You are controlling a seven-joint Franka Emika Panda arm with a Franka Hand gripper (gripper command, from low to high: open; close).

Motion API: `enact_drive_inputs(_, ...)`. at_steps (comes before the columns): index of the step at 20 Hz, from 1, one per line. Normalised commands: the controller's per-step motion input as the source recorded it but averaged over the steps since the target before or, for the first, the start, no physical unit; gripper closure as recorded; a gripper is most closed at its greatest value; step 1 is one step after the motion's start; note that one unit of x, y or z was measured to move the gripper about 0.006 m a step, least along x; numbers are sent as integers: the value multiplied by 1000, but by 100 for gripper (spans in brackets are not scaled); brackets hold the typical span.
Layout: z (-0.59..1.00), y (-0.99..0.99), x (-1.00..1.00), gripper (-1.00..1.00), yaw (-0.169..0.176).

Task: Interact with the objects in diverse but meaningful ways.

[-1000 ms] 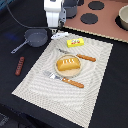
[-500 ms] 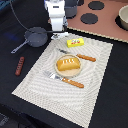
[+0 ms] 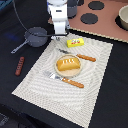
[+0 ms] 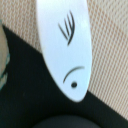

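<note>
Fish (image 4: 65,45): flat, rigid, glossy plastic, likely light and slippery; lies across the mat's (image 3: 60,95) far edge onto the black counter (image 3: 15,95). Best pinched across its narrow width. Gripper (image 3: 58,36) is open.

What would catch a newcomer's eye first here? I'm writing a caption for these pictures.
Probably the golden bread loaf at the middle of the striped placemat, flanked by two orange-handled utensils. Then the white arm, its gripper low over the mat's far edge, near the grey saucepan. The wrist view is filled by a white fish.
</note>
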Motion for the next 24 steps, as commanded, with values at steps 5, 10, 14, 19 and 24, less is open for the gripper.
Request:
enact_drive_inputs(5,-26,167,-39,-100,48)
enact_drive_inputs(10,-106,161,-36,-100,39)
enact_drive_inputs(14,-254,124,0,-100,38)
enact_drive_inputs(19,-211,63,3,-100,31)
enact_drive_inputs(24,-243,13,9,100,20)
